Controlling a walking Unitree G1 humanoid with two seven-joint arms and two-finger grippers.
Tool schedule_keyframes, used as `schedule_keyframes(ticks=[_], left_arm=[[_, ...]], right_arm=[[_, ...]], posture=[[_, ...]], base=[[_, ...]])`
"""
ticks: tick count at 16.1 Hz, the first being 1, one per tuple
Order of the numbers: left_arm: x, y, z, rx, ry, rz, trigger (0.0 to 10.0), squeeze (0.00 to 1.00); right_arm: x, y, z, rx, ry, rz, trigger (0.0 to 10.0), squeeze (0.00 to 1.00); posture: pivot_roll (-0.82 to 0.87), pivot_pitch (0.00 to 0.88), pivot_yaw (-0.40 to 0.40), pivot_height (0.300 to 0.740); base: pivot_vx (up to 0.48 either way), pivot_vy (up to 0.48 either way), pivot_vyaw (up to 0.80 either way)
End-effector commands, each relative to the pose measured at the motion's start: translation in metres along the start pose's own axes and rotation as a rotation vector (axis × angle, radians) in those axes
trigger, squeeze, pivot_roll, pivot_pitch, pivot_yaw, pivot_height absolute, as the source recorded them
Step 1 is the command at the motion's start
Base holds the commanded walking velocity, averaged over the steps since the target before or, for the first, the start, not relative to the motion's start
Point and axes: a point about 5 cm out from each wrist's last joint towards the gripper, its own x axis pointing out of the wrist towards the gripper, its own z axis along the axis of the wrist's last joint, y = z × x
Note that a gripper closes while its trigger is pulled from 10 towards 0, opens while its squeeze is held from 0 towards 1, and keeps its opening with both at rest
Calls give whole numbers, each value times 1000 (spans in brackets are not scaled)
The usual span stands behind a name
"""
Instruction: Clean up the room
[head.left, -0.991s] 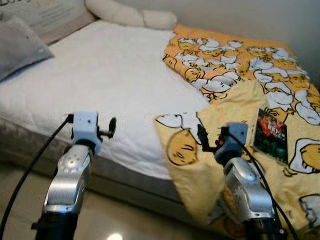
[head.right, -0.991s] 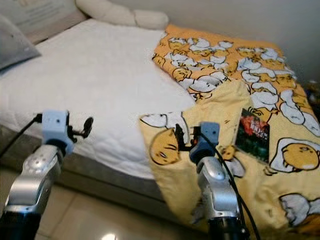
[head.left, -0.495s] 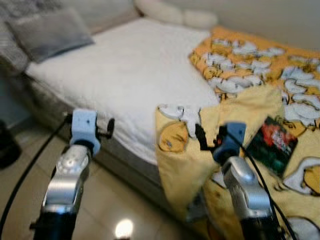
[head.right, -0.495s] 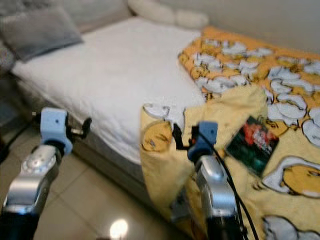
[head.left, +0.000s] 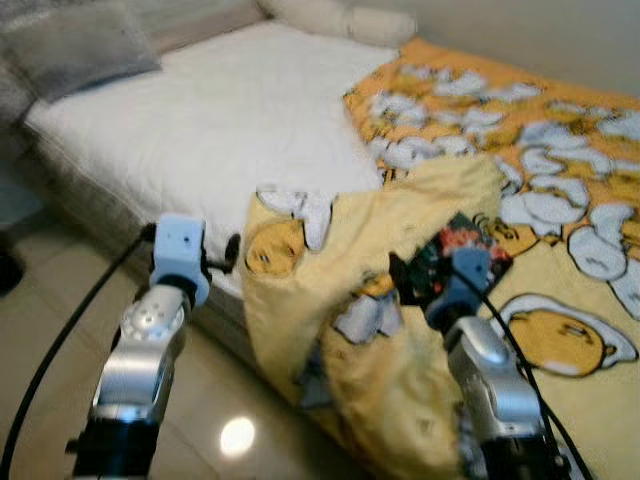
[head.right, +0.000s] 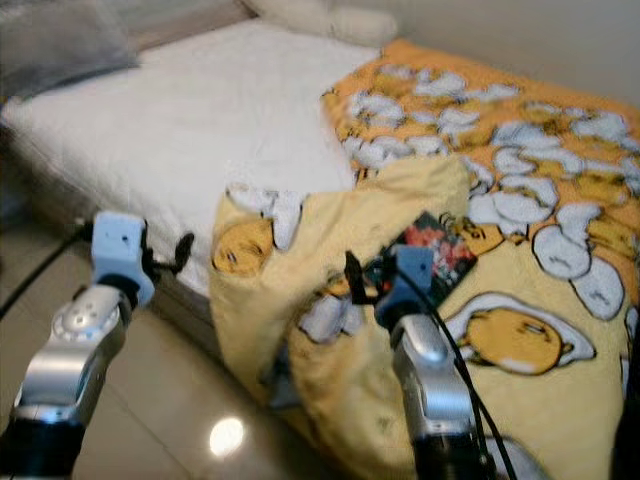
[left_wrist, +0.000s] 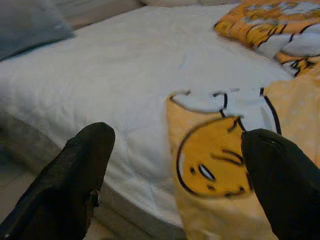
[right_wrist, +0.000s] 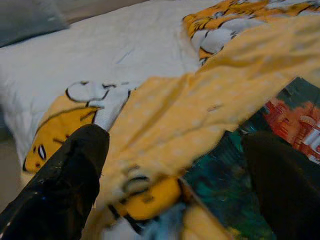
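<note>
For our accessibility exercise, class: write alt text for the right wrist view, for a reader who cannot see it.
The right end effector, fingers open, points at a yellow cartoon-print blanket rumpled on a bed, with a dark book lying on top of it. Beyond is the white mattress and a grey pillow at the far corner.

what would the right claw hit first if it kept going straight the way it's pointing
Probably the book lying on the yellow blanket. The right claw is open and aimed at the fold where the blanket meets the book's edge; depth is unclear, so the blanket fold could touch first.
</note>
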Motion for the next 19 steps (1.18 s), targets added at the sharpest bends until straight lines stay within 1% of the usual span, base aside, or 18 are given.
schedule_keyframes(ticks=[1, 2, 3, 4, 5, 8, 14, 16, 17, 18, 19], left_arm=[[1, -5, 4, 9, -15, -21, 10000, 992], [1, -5, 4, 9, -18, -29, 10000, 988], [1, -8, 2, -2, -13, -51, 10000, 961], [0, -10, 1, 1, 0, -72, 10000, 898], [0, -12, -1, 6, 5, -80, 10000, 882], [-1, -17, -1, 22, -2, -113, 10000, 878], [-2, -19, -2, 36, 7, -138, 10000, 875], [-6, -24, -1, 69, 13, -208, 10000, 871], [-13, -27, -3, 97, 20, -265, 10000, 863], [-17, -27, -5, 107, 26, -285, 10000, 863], [-19, -26, -7, 108, 28, -288, 10000, 859]], right_arm=[[-1, -4, 2, 15, 0, -2, 10000, 1000], [-1, -3, 2, 18, -1, 18, 10000, 1000], [-2, -3, 1, 17, 4, 30, 10000, 1000], [-3, -3, 0, 17, 8, 30, 10000, 1000], [-3, -3, -1, 18, 14, 39, 10000, 1000], [-4, -2, -3, 26, 19, 50, 10000, 1000], [-4, -2, -4, 30, 29, 55, 10000, 1000], [-5, -4, -5, 12, 51, 63, 10000, 1000], [-7, -7, -6, 41, 87, 31, 10000, 1000], [-8, -7, -5, 65, 95, 24, 10000, 0], [-9, -7, -4, 73, 90, 28, 10000, 0]], posture=[[36, 0, 2, 740], [36, 0, 3, 740], [36, 0, 3, 740], [36, 0, 3, 740], [38, 0, 0, 740], [39, 0, 0, 740], [46, 0, 4, 740], [69, 0, -5, 740], [73, 0, -9, 740], [74, 0, -8, 740], [72, 0, -4, 740]], base=[[0, -480, 0], [0, -480, 0], [0, 0, 0], [0, 0, 0], [0, 0, 0], [0, 0, 0], [0, 0, 0], [0, 0, 0], [0, 0, 0], [0, 0, 0], [0, 0, 0]])
